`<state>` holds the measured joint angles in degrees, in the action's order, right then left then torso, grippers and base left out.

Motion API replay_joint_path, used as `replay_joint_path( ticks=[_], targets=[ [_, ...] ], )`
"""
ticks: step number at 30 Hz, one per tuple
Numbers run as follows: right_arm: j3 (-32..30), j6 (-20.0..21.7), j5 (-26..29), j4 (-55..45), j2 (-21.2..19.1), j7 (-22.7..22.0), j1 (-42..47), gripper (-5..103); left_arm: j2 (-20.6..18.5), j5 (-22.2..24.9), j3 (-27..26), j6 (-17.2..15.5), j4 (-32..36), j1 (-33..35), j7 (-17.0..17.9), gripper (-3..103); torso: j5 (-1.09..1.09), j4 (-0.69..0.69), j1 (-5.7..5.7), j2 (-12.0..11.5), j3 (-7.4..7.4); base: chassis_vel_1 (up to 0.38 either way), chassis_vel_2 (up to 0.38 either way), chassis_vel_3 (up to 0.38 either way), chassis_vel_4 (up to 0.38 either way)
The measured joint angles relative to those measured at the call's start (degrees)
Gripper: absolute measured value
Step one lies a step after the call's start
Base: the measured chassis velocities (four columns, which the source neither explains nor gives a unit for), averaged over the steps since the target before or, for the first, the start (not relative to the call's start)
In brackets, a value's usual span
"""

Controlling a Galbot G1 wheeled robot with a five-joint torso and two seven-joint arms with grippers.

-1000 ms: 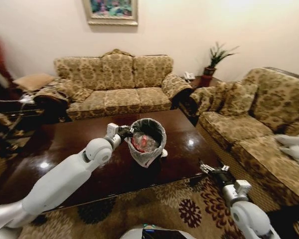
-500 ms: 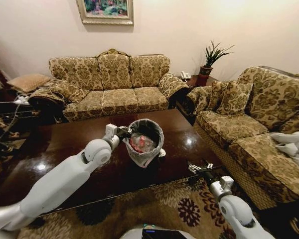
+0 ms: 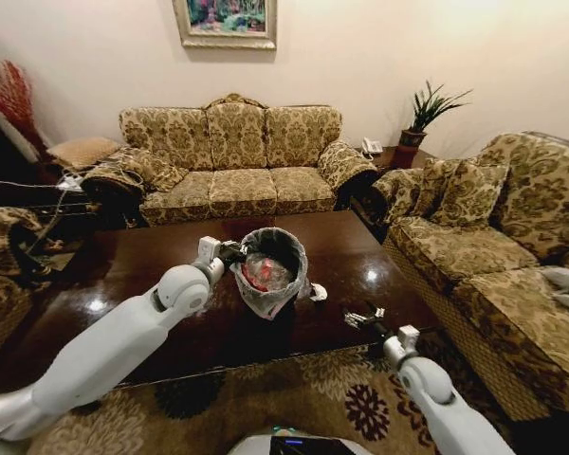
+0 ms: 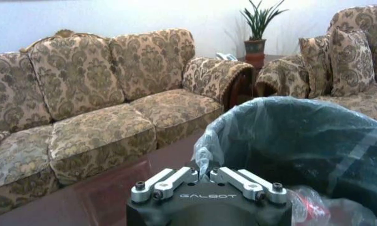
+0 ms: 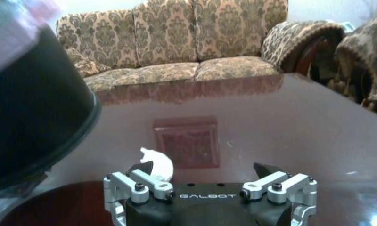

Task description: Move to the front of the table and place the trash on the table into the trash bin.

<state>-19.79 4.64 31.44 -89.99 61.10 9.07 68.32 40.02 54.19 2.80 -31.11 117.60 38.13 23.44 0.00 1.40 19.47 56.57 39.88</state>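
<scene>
Your right gripper [image 3: 362,318] moved in over the table [image 3: 152,275], jaws spread and empty; left gripper [image 3: 229,252] stayed clamped on the trash bin [image 3: 270,272] liner.

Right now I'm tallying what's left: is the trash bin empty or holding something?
Holding something: red-and-white trash lies inside the trash bin, whose liner rim the left pincer grips.

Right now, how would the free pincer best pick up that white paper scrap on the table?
Probably from the side, low over the table. The scrap stands up off the table beside the bin, leaving enough to pinch sideways. The right pincer, open, is nearest; the left pincer holds the bin's rim.
</scene>
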Motion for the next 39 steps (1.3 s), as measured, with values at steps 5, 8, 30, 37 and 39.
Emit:
replay_joint_path(
  ticks=[5, 8, 30, 37, 39],
  targets=[
    [3.4, -0.8, 0.3, 4.3, 1.2, 1.5, -5.0, 100, -1.5, 0.1, -0.5, 0.3, 0.1, 0.5, 0.2, 4, 0.00, 0.03, 0.01, 0.0, 0.00, 0.000, 0.000, 0.000, 0.000],
    [4.8, -0.9, 0.3, 5.4, 1.7, 2.4, -6.2, 100, -1.7, 0.2, -0.7, 0.4, 0.1, 0.5, 0.2, 4, -0.01, 0.03, 0.00, 0.0, 0.00, 0.000, 0.000, 0.000, 0.000],
    [11.5, 2.3, -2.5, 13.6, 3.7, 3.4, -14.0, 73, -0.3, 0.4, -0.7, 0.6, -1.9, -0.7, -0.3, 4, 0.00, 0.00, -0.01, 0.0, -0.01, 0.000, 0.000, 0.000, 0.000],
    [12.6, 2.1, -2.5, 13.7, 3.6, 2.0, -14.7, 53, 0.2, 0.4, -0.7, 0.7, -2.0, -0.8, -0.3, 4, 0.01, 0.01, 0.00, 0.0, -0.01, 0.000, 0.000, 0.000, 0.000],
    [12.7, 2.1, -2.5, 13.7, 3.5, 1.8, -14.7, 49, 0.2, 0.4, -0.7, 0.7, -1.9, -0.7, -0.3, 4, 0.01, 0.01, -0.01, 0.0, -0.01, 0.000, 0.000, 0.000, 0.000]
  ],
)
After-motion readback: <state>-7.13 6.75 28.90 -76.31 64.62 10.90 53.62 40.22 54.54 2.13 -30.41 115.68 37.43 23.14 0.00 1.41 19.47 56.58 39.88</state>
